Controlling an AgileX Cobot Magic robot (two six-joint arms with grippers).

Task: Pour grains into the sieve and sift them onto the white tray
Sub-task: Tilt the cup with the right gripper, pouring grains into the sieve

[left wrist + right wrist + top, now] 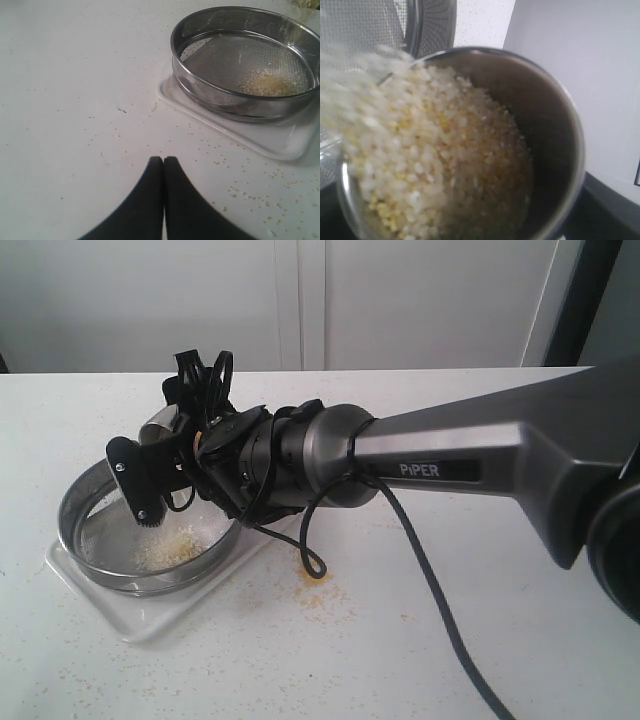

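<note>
Steel is what we notice first: a small cup (160,427) grasped in the right jaws and tipped far over, with its mouth above the sieve (72,508). We take that tilt as the reason for the whole pose. The right arm (450,465) reaches across the bench (480,640) so that the cup's lip sits inside the ring and the grains (445,160) land on the mesh rather than beside it. From the wrist we see the cup holding plenty, pale and golden bits mixed together, with a blurred stream sliding off its low side. Only a small heap lies on the mesh so far, so we judge the pour to be under way and the sifting not yet begun. The sieve stands on the white tray (140,618), inside its low rim, which puts the tray where it will catch whatever drops through. Loose grains dot the bench just beside the tray, a sign that a careless tilt can send some wide. The left jaws are clenched on nothing, their two black fingers (145,200) pressed together over bare bench near the tray but apart from it. We judge them to be parked there, clear of the pour.
</note>
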